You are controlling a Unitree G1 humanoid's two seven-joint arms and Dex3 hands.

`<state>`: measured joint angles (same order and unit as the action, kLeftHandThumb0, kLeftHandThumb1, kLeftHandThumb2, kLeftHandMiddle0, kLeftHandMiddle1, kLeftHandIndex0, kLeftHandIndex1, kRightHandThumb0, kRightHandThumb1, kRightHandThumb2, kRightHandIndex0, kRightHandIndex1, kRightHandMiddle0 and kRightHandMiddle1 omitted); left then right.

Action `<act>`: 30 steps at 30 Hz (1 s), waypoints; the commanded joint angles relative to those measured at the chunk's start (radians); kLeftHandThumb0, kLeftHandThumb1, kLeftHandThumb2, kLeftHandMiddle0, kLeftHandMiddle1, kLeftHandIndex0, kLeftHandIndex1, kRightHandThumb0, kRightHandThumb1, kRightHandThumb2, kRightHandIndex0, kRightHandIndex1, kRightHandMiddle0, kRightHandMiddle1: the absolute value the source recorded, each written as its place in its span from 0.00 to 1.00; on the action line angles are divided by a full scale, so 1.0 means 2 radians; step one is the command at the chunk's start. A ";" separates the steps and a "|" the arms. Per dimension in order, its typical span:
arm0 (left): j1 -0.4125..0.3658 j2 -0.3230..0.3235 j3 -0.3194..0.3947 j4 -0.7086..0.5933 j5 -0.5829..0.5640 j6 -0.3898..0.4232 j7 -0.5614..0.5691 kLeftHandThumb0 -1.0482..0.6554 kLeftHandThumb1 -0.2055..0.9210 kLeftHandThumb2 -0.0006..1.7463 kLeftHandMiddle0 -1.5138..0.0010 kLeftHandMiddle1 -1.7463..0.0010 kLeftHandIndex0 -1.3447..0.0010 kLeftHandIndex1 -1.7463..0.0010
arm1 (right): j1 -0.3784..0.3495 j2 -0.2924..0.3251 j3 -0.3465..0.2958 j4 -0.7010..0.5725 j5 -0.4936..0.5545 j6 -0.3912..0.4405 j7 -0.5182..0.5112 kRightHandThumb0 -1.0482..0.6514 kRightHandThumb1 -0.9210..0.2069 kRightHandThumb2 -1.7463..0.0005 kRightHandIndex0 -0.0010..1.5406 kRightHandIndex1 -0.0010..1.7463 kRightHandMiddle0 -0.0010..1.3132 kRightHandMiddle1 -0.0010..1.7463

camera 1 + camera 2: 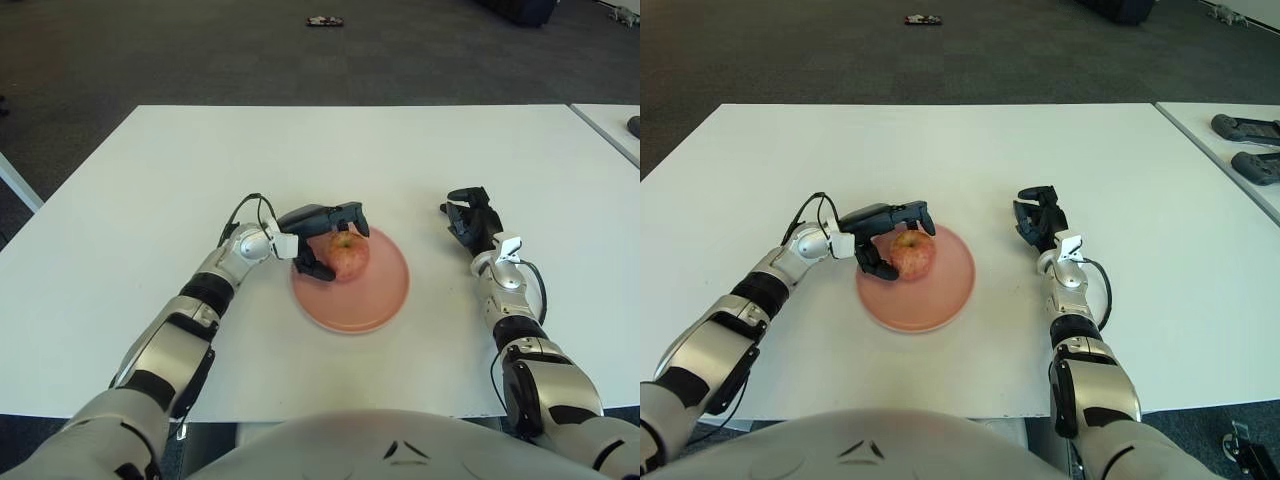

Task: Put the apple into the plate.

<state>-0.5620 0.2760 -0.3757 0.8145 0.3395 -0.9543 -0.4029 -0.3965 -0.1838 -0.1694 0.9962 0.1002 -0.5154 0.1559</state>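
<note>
The left hand (322,240) grips the apple (347,254) on the pink plate (375,300); the right hand (472,222), fingers curled and empty, shows right of the plate.

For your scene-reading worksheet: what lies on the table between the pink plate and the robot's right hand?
Nothing: in both eye views, only bare white table separates the plate from the right hand.

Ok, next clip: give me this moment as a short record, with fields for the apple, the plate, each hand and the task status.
apple: red, on the plate's back part
plate: pink, on the white table
left hand: fingers around the apple, one above and one at its left side
right hand: right of the plate, holding nothing
task status: apple on plate, not released yet
</note>
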 commanded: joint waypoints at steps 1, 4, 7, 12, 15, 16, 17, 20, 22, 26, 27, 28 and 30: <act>-0.017 0.010 0.003 0.012 0.027 -0.028 0.037 0.01 0.96 0.16 1.00 0.94 1.00 0.90 | 0.028 0.012 0.006 0.020 -0.005 0.028 0.001 0.41 0.00 0.73 0.22 0.71 0.19 0.97; -0.018 0.010 0.005 0.023 0.039 -0.044 0.060 0.00 0.99 0.16 1.00 0.98 1.00 0.97 | 0.028 0.012 0.006 0.020 -0.005 0.028 0.001 0.41 0.00 0.73 0.22 0.71 0.19 0.97; -0.019 0.006 0.008 0.038 0.032 -0.061 0.068 0.00 1.00 0.23 1.00 0.99 1.00 0.99 | 0.028 0.012 0.006 0.020 -0.005 0.028 0.001 0.41 0.00 0.73 0.22 0.71 0.19 0.97; -0.025 -0.007 0.011 0.072 -0.027 -0.083 0.025 0.00 1.00 0.29 1.00 1.00 1.00 1.00 | 0.028 0.012 0.006 0.020 -0.005 0.028 0.001 0.41 0.00 0.73 0.22 0.71 0.19 0.97; -0.028 -0.013 0.013 0.082 -0.057 -0.085 -0.006 0.00 1.00 0.31 1.00 1.00 1.00 1.00 | 0.028 0.012 0.005 0.020 -0.005 0.029 0.002 0.41 0.00 0.73 0.22 0.71 0.19 0.97; -0.029 -0.015 0.014 0.085 -0.071 -0.083 -0.020 0.00 1.00 0.31 1.00 1.00 1.00 1.00 | 0.028 0.012 0.005 0.019 -0.005 0.029 0.002 0.41 0.00 0.73 0.22 0.71 0.19 0.97; -0.030 -0.017 0.015 0.086 -0.081 -0.082 -0.031 0.00 1.00 0.32 1.00 1.00 1.00 1.00 | 0.028 0.012 0.005 0.019 -0.005 0.029 0.002 0.41 0.00 0.73 0.22 0.71 0.19 0.97; -0.032 -0.022 0.020 0.094 -0.111 -0.076 -0.066 0.00 1.00 0.33 1.00 1.00 1.00 1.00 | 0.028 0.011 0.005 0.019 -0.005 0.029 0.002 0.41 0.00 0.73 0.22 0.71 0.19 0.97; -0.031 -0.026 0.024 0.095 -0.126 -0.072 -0.082 0.00 1.00 0.34 1.00 1.00 1.00 1.00 | 0.028 0.011 0.005 0.019 -0.005 0.029 0.002 0.41 0.00 0.73 0.22 0.71 0.19 0.97; -0.039 -0.025 0.035 0.100 -0.147 -0.064 -0.111 0.00 1.00 0.33 1.00 1.00 1.00 1.00 | 0.028 0.011 0.005 0.019 -0.005 0.029 0.002 0.41 0.00 0.73 0.22 0.71 0.19 0.97; -0.041 -0.024 0.038 0.100 -0.151 -0.062 -0.118 0.00 1.00 0.33 1.00 1.00 1.00 1.00 | 0.028 0.011 0.005 0.019 -0.005 0.029 0.002 0.41 0.00 0.73 0.22 0.71 0.19 0.97; -0.043 -0.024 0.041 0.100 -0.154 -0.060 -0.124 0.00 1.00 0.32 1.00 1.00 1.00 1.00 | 0.027 0.011 0.005 0.019 -0.004 0.029 0.002 0.41 0.00 0.73 0.22 0.71 0.19 0.97; -0.046 -0.023 0.047 0.099 -0.161 -0.057 -0.135 0.00 1.00 0.32 1.00 1.00 1.00 1.00 | 0.027 0.011 0.005 0.019 -0.004 0.030 0.003 0.41 0.00 0.73 0.22 0.71 0.19 0.97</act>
<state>-0.6150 0.2157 -0.3099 1.0077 0.0471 -1.0833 -0.6365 -0.3960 -0.1845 -0.1693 0.9939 0.1003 -0.5154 0.1558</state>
